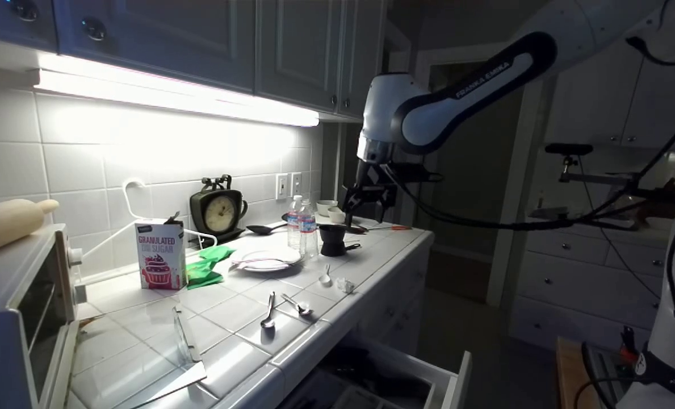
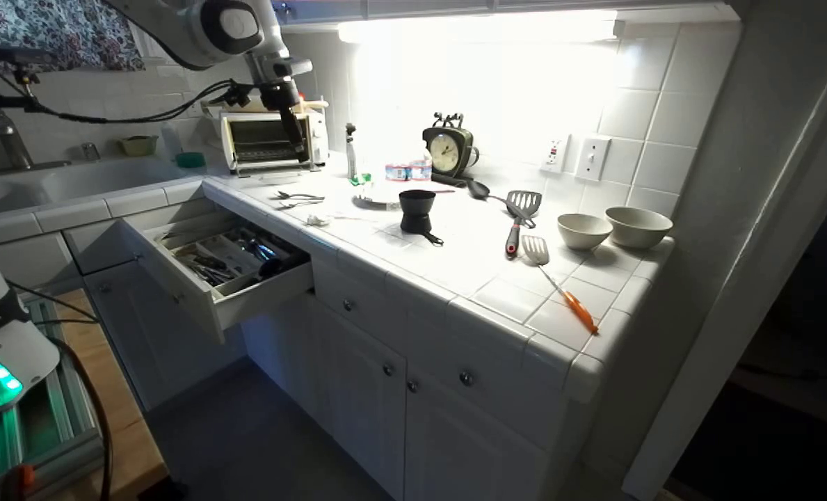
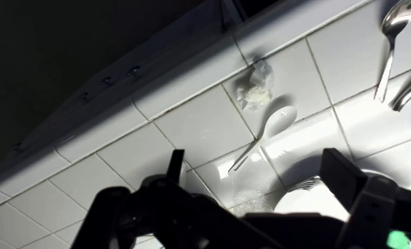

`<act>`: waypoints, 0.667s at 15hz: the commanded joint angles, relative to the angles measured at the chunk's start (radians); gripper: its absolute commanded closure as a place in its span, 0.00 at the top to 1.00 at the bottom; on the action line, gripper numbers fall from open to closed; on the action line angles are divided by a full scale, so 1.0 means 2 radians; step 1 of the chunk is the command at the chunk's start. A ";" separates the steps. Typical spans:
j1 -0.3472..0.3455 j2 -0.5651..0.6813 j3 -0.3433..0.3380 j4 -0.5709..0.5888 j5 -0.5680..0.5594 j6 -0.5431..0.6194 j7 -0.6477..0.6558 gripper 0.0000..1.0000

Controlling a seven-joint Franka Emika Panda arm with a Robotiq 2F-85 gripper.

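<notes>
The black two-fingered gripper (image 3: 253, 160) has spread fingers, nothing grasped; a white, oval-bowled spoon (image 3: 279, 121) lies untouched near the white-tiled counter's front edge (image 3: 191, 81).

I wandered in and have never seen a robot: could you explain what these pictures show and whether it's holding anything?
The machine is a jointed arm ending in a two-fingered tool. Two pictures come from cameras standing apart from it; the third is taken from its wrist, looking down, so the dark shapes at the bottom are the tool. On the white tiled counter you can see a white spoon, a plate, two water bottles, a black container, a box of sugar and two bowls. A drawer below stands open. The tool holds nothing: its fingers stand apart above the counter.
</notes>
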 commanded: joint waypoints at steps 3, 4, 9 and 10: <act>0.029 0.033 -0.030 0.032 -0.002 -0.010 0.009 1.00; 0.030 0.036 -0.031 0.035 -0.002 -0.011 0.010 1.00; 0.037 0.057 -0.041 0.050 0.030 -0.015 0.031 1.00; 0.036 0.062 -0.043 0.048 0.048 -0.001 0.015 1.00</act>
